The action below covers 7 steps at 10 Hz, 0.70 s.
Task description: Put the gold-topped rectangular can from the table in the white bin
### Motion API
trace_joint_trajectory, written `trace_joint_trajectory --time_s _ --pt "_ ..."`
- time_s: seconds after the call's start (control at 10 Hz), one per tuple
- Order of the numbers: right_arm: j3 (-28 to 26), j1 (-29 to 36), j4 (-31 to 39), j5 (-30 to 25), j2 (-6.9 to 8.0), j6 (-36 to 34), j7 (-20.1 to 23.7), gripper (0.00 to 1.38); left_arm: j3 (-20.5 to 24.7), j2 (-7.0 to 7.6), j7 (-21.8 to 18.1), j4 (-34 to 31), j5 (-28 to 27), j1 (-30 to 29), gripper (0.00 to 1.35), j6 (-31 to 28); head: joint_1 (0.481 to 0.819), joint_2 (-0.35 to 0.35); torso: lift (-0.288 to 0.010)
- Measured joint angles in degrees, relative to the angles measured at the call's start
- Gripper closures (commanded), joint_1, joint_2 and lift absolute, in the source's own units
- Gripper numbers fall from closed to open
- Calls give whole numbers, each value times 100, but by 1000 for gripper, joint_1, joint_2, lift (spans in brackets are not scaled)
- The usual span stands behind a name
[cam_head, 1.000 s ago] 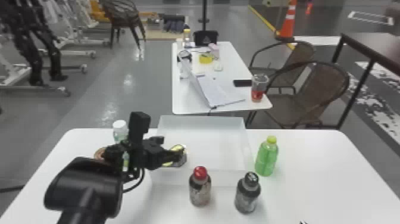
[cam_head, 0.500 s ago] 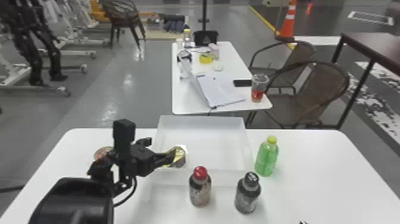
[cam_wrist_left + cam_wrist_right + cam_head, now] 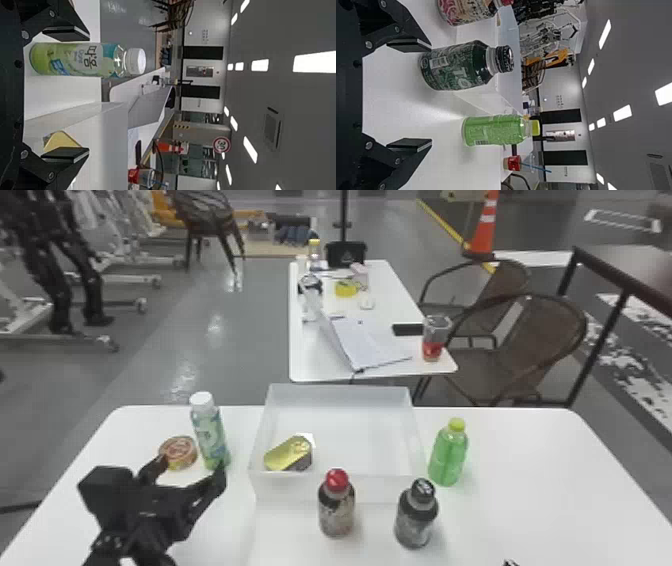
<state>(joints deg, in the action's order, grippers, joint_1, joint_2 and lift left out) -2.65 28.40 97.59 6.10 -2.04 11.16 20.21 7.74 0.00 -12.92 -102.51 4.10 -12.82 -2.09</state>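
Note:
In the head view my left gripper [image 3: 186,478] is open over the table's left part, in front of a round can and a white-capped bottle, left of the bin. The gold-topped can [image 3: 288,454] lies tilted inside the white bin [image 3: 335,485], in its near left corner. In the left wrist view my left gripper [image 3: 67,94] has its fingers wide apart, and part of the gold-topped can [image 3: 61,141] shows beside one fingertip. The right gripper [image 3: 410,95] stands parked and open in the right wrist view, nothing between its fingers.
The round can [image 3: 178,452] and white-capped bottle [image 3: 210,431] stand left of the bin. A red-capped bottle [image 3: 336,504] and black-capped bottle [image 3: 416,514] are at its near side, a green bottle [image 3: 448,452] at its right. Another table [image 3: 320,362] stands beyond.
My left gripper has let go of the gold-topped can and moved back and left, out of the bin. The can stays in the bin, and the right arm has not visibly moved.

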Motion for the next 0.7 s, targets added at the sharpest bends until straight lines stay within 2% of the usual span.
trace_joint_trajectory --time_s 0.4,0.7 --pt "-13 54 35 -9 -7 -7 0 423 9 0 1046 -282 389 -1435 272 1144 549 0 -100" --pt "-17 126 78 -4 -7 -8 -8 423 75 0 1332 -174 384 -2139 272 1707 549 0 -100"
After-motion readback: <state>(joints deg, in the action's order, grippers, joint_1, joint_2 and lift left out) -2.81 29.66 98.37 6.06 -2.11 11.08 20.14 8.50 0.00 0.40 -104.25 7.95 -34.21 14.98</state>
